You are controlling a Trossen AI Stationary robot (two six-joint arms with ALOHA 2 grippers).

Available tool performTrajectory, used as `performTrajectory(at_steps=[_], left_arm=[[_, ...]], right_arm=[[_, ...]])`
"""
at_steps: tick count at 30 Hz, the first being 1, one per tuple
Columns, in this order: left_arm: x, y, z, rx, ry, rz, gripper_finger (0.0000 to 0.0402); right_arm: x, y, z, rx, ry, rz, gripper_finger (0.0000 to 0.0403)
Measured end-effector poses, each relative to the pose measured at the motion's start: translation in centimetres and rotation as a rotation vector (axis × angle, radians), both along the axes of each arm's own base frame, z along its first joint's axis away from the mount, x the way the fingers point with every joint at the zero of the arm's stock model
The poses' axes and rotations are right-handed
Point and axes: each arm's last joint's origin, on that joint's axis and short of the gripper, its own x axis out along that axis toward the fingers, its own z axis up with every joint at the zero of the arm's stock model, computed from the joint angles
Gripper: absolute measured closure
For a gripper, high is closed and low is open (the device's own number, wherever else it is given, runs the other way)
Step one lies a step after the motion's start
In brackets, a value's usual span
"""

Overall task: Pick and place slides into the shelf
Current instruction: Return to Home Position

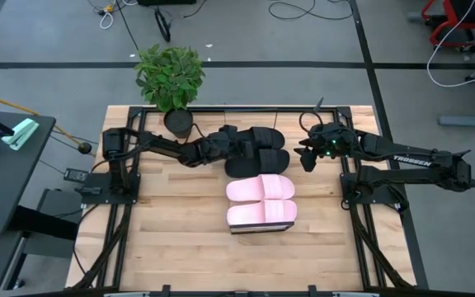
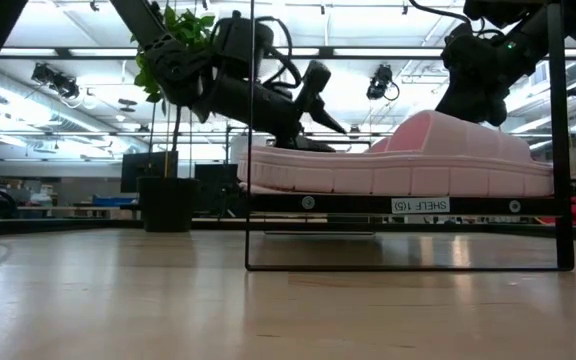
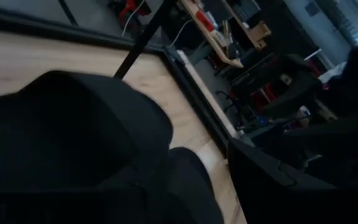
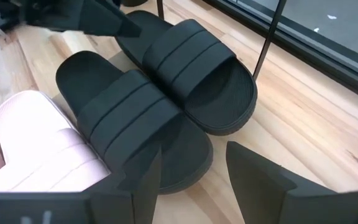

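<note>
The left arm stretches out, its left gripper (image 1: 219,147) at the black slides (image 1: 258,148) on one end of the shelf (image 2: 348,203); its jaws stand partly open. The right gripper (image 1: 308,157) hovers beside that end, and only its wrist view shows the jaws apart. The pink slides (image 1: 261,200) fill the shelf's other end.

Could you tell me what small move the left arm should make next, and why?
Probably lift the left gripper up and back toward its base. Both black slides and both pink slides already lie side by side on the shelf, so nothing seems left to place, yet this gripper hangs close over the black slides. The right gripper waits open beside them.
</note>
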Motion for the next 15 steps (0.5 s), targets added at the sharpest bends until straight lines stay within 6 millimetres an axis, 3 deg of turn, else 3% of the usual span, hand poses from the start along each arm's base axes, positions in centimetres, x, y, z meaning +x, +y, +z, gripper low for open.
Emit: performTrajectory(at_steps=[8,15], left_arm=[[-1.3,-0.6,0.5,0.026,0.220,0.011,0.0235],[-2.2,-3.1,0.8,0.088,0.382,-0.013,0.0234]], right_arm=[[0.0,0.0,0.0,0.013,-0.004,0.002,0.0215],[0.1,0.2,0.0,0.045,-0.015,0.024,0.0215]])
